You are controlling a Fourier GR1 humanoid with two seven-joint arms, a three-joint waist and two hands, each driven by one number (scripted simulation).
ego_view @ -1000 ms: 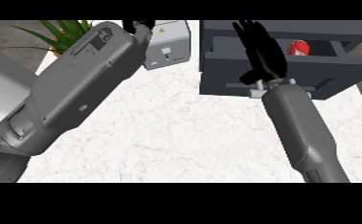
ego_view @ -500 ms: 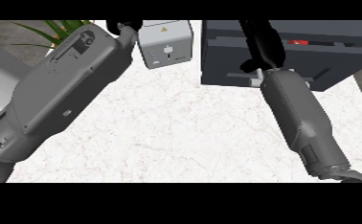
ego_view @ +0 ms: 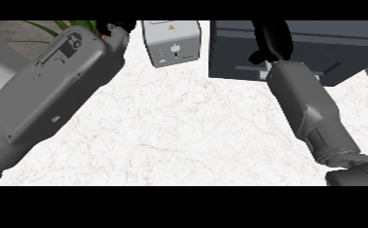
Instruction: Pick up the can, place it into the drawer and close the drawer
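Drawer (ego_view: 287, 47) now shut, can hidden, right hand (ego_view: 271, 39) against its front.

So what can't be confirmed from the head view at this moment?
- Can: not visible; whether it sits inside the drawer unit cannot be told.
- Right hand: fingertips cut off by the top edge.
- Left hand: mostly hidden behind its own forearm and cut by the top edge; its pose is unreadable.
- Toaster: top cropped.
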